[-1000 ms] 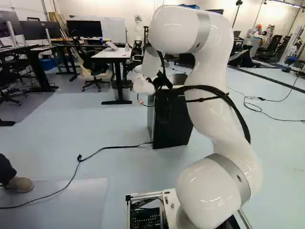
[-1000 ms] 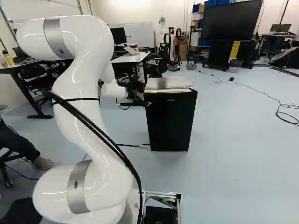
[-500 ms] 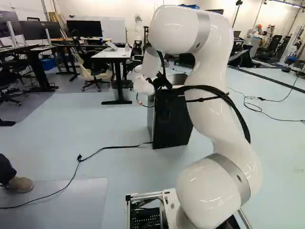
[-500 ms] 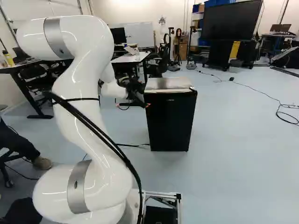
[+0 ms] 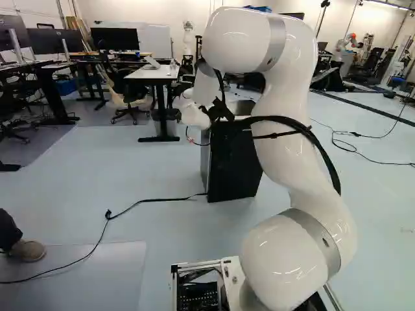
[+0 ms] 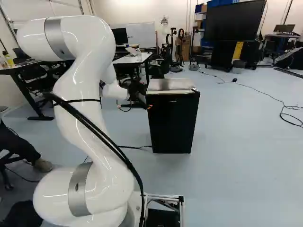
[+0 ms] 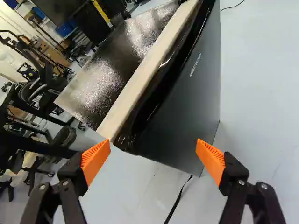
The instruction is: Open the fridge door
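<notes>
In the right base view my gripper (image 6: pixel 143 100) is at the upper left corner of the small black fridge (image 6: pixel 172 123). The wrist view shows the gripper (image 7: pixel 153 157) with its orange-padded fingers wide apart and nothing gripped. Ahead of them is the dark fridge door (image 7: pixel 184 100), its top corner close to one finger and its lower part reaching toward the other. Whether a finger touches it, I cannot tell. The door stands closed against the body, under a pale-edged metallic top (image 7: pixel 117 58). In the left base view the arm partly hides the fridge (image 5: pixel 233 165).
A black cable (image 5: pixel 155 200) runs over the floor from the fridge. Beyond it stand a white desk (image 5: pixel 154 74) and office chairs. A person's shoe (image 5: pixel 27 250) is at the left of the left base view. Another robot (image 5: pixel 350 44) stands far back.
The gripper has turned and shifted slightly at the fridge's upper corner. The base, the rest of the arm and the fridge have not visibly moved.
</notes>
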`<state>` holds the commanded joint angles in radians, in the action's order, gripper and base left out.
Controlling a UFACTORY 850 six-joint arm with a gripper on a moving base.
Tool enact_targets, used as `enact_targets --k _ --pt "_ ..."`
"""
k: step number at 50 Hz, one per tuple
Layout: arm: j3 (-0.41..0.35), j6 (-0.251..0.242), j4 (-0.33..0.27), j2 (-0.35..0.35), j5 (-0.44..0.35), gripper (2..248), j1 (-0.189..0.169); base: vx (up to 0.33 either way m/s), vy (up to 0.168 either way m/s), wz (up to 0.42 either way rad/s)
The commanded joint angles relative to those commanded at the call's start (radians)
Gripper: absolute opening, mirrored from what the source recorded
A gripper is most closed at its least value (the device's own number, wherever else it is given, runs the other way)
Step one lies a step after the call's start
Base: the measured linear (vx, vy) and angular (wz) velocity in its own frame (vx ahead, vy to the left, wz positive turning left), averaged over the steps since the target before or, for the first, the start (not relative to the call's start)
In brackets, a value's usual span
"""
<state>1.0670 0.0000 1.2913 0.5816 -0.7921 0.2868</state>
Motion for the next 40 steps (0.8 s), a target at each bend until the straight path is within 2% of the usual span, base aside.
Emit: enact_targets --k 27,40 --pt "-0.004 0.0 0.008 -0.003 0.007 247 -0.01 0.0 0.0 0.0" --pt "-0.055 0.0 0.017 -0.038 0.015 247 -0.01 0.0 0.0 0.0"
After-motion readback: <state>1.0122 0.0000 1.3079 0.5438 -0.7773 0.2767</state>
